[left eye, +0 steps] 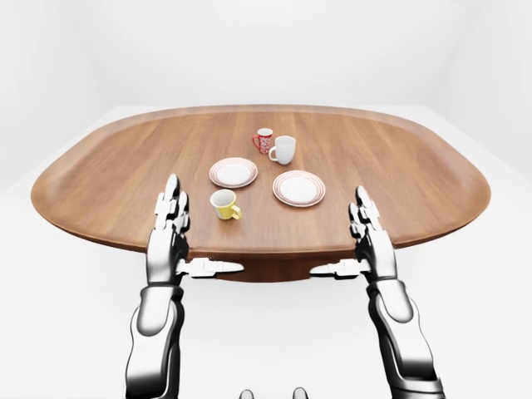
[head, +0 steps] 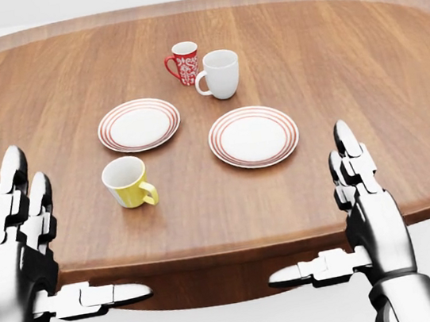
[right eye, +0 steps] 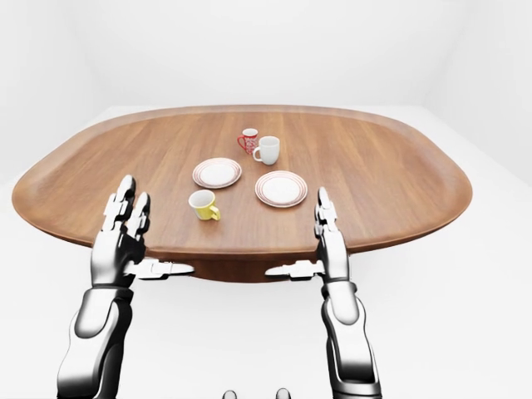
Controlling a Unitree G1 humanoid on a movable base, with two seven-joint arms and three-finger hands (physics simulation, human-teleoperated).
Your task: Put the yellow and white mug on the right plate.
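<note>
Bare simulated room, plain white walls and floor. Just one oval wooden tabletop [left eye: 399, 179]. Set with plates [head: 253, 136] and mugs [head: 220, 74], dining-style.

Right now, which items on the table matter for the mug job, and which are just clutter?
Job items:
yellow and white mug
right plate
left hand, open
right hand, open

Just lying about:
left plate
red patterned mug
white mug
</note>
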